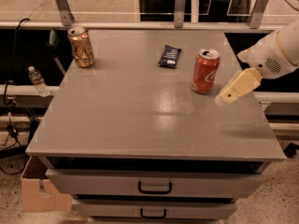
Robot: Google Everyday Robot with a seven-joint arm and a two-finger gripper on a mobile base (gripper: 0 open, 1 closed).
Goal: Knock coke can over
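On my feed the gripper (223, 97) hung just right of the coke can (205, 71), close but not touching. Honestly couldn't tell if it was clenched or released. The can stood upright on the table's (140, 125) right side.

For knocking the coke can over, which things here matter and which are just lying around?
Job: coke can, upright on the table; end effector, close beside it, not touching.
Lying about: gold-brown can, dark snack packet, water bottle.
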